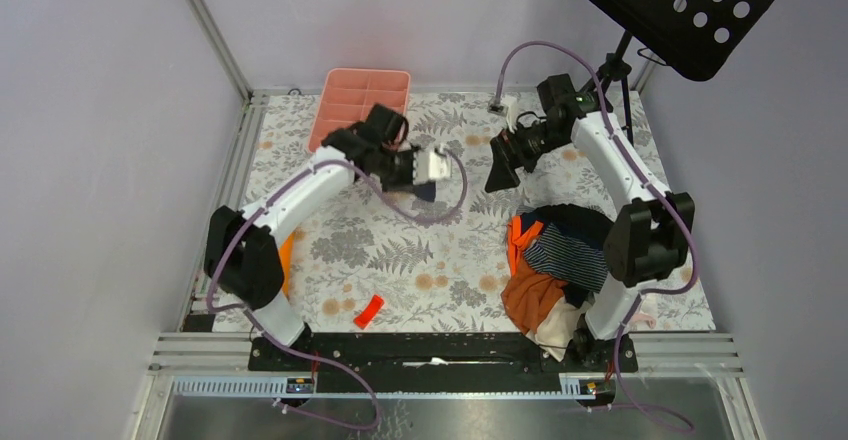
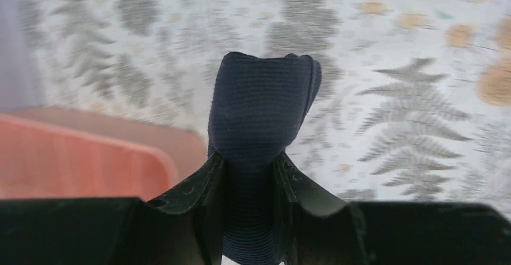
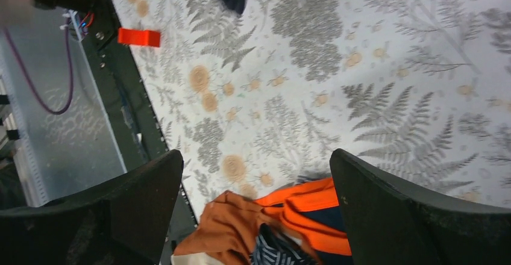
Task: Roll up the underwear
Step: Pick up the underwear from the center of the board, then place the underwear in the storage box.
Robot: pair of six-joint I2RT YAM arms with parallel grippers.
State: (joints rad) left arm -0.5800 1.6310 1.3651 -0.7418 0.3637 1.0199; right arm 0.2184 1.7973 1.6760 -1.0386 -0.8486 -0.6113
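- Evidently, the left gripper (image 2: 250, 165) is clamping a compact bundle of the navy underwear (image 2: 260, 105), its jaws pressing in on the cloth from both sides, with the rounded end sticking out past the fingertips.
- In the overhead view that arm is holding the bundle off the table (image 1: 400, 260), just beside the near right corner of the pink tray (image 1: 366, 72); the wrist view is showing the tray's rim low on the left.
- The right gripper (image 3: 256, 156) is hanging with its fingers spread wide and nothing between them, above bare tablecloth at the far edge of the clothes pile.
- The striped underwear (image 1: 565, 255) is lying in that pile, tangled with the orange garment (image 1: 530, 295), near the right arm's base.
- Judging from this, the rolling of the navy pair is looking finished and the step in hand is carrying it to the tray.
- The next move is probably calling for the left arm to swing over a tray compartment, lower, and part its jaws gently so the roll is not springing loose.
- The right arm is then needing to pull the striped pair free of the orange cloth and spread it flat on open table.
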